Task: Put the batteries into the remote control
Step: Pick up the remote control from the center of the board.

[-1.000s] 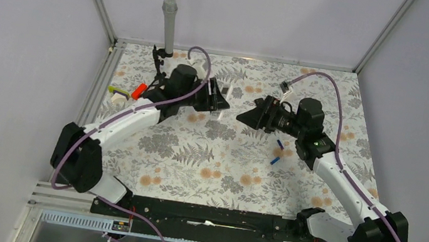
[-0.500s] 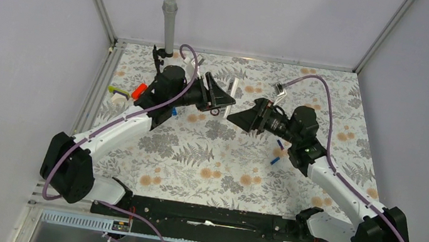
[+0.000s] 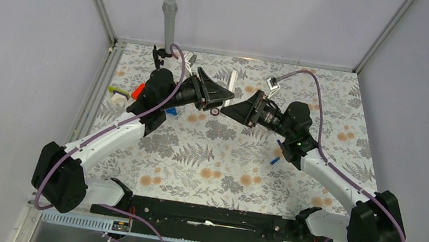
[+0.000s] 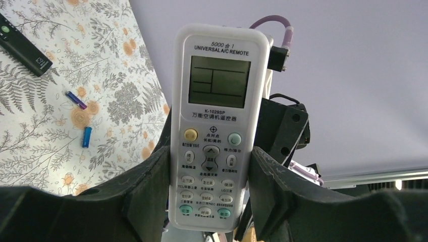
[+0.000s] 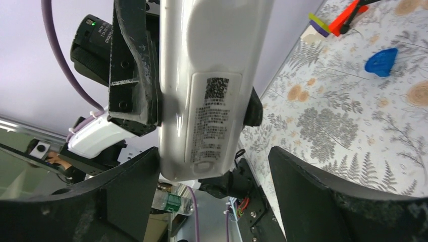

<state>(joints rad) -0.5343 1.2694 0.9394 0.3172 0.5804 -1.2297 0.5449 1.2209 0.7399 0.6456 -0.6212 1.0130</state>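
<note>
Two batteries (image 4: pixel 87 136) lie loose on the table (image 3: pixel 223 179) beside the right arm, the nearer one. The left gripper (image 4: pixel 207 162) clamps the white remote control (image 4: pixel 217 126) aloft, its long axis set crosswise to the right gripper (image 5: pixel 214 156), whose spread jaws flank its labelled back, seemingly without contact. Open floral surface lies below.
</note>
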